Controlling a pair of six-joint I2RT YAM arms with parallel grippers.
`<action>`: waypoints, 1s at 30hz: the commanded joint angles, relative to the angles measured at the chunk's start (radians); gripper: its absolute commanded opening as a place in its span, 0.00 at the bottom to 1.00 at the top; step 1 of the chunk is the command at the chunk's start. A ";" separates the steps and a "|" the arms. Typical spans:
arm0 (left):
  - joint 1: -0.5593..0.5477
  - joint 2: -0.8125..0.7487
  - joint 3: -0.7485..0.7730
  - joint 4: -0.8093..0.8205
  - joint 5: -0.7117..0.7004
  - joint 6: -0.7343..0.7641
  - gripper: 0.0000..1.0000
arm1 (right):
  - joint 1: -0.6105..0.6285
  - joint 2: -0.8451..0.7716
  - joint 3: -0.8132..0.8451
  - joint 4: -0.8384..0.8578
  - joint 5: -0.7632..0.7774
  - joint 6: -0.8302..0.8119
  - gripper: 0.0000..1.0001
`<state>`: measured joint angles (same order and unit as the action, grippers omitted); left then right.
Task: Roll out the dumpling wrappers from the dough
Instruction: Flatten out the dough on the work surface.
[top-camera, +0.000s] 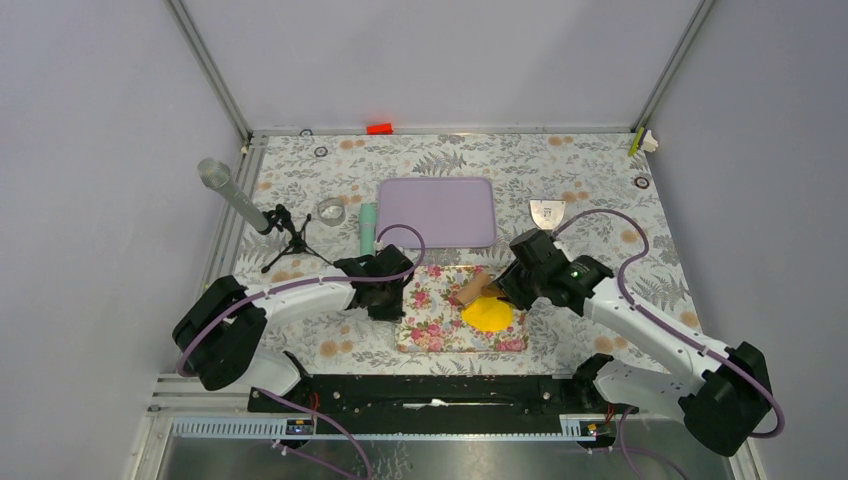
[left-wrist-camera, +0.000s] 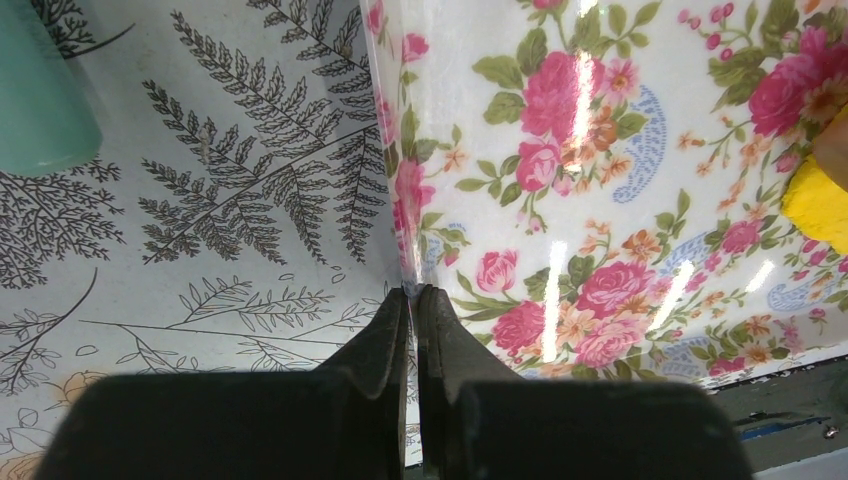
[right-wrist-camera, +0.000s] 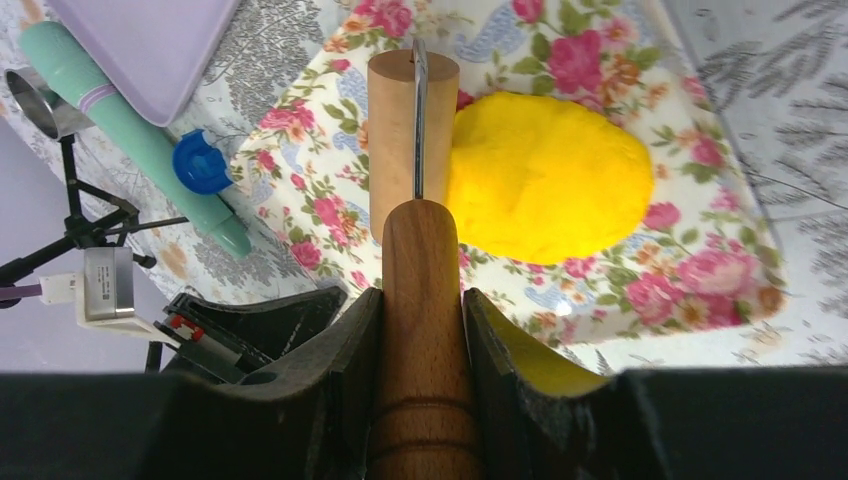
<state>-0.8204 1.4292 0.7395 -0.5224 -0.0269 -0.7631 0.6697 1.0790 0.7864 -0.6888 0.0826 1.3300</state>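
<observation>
Grips with the right gripper (right-wrist-camera: 422, 300), jaws half apart, the brown turned wooden handle (right-wrist-camera: 422, 250) of a small rolling pin. Just ahead, the pale wooden roller cylinder (right-wrist-camera: 392, 130), long axis seemingly in line with the handle. At its right side in the wrist view, perhaps touching, on the glossy flowered mat (right-wrist-camera: 600, 60): the bright yellow oval dough lump (right-wrist-camera: 548, 178), not yet thin. Probably calls for a sideways roll over it. Pinches the mat's left edge with the left gripper (left-wrist-camera: 412, 300), fully closed, farther from the dough. No round dumpling wrappers to see.
</observation>
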 joint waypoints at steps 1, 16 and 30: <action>-0.005 0.013 0.017 -0.049 -0.022 0.060 0.00 | 0.057 0.096 -0.094 -0.136 0.097 0.003 0.00; -0.005 0.025 0.024 -0.055 -0.038 0.070 0.00 | 0.064 -0.008 0.263 -0.078 -0.022 -0.394 0.00; -0.005 0.049 0.034 -0.062 -0.047 0.078 0.00 | 0.064 0.047 0.258 -0.333 -0.109 -0.711 0.00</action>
<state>-0.8227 1.4487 0.7582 -0.5388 -0.0208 -0.7223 0.7261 1.1046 1.0798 -0.9436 -0.0132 0.7155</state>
